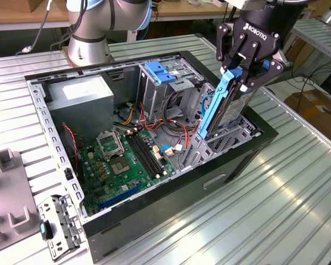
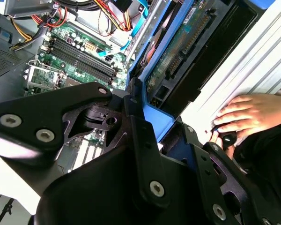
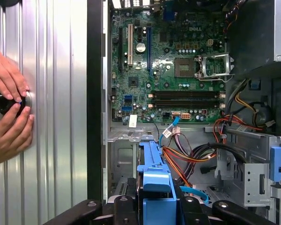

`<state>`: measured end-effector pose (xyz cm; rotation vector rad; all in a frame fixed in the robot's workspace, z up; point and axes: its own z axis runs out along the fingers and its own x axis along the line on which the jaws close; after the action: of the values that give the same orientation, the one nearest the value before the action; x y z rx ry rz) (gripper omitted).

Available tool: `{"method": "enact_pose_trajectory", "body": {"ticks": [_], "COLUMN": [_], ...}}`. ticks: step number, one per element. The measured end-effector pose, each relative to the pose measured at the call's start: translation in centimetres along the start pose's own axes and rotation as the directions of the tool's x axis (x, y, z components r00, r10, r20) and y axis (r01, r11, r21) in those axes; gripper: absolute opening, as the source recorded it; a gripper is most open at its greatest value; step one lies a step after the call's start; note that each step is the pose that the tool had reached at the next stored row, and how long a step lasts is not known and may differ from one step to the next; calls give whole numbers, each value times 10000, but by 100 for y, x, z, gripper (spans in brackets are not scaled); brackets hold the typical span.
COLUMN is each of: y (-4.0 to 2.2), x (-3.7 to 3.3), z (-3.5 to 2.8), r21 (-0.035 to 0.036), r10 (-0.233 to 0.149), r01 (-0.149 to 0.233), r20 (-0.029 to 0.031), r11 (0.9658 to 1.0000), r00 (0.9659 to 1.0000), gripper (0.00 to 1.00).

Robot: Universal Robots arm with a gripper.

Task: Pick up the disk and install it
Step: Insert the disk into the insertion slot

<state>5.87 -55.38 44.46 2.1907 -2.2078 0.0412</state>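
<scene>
clamped tight on the disk with the gripper, a black finger pressed to each flat side near its upper end. holds it on edge and tilted, bright blue frame facing the exterior view's left, dark body behind. hangs over the corner of the open computer case at the exterior view's right, lower end down among the grey metal bays there; contact with them impossible to tell. in the first wrist view, looks along the blue frame toward orange and red cables and, past them, the green motherboard. in the second wrist view, shows the disk's flat side with its green circuit board and connector. further out in the exterior view: a grey power supply in the corner of the case nearest the arm's base, a metal cage with a blue clip near the disk, toward the exterior view's left. outside the case, on the ribbed metal table — a person's hands wrapped around a small black knob.
</scene>
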Motion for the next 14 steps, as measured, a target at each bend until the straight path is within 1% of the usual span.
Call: {"method": "enact_pose_trajectory", "body": {"ticks": [6, 9, 14], "y": [0, 0, 0], "x": [0, -1, -1], "z": [36, 67, 74], "r21": [0, 0, 0], "r10": [0, 0, 0], "r01": [0, 0, 0], "r20": [1, 1, 1], "r11": [10000, 10000, 10000], "r00": [10000, 10000, 10000], "gripper": [37, 37, 37]}}
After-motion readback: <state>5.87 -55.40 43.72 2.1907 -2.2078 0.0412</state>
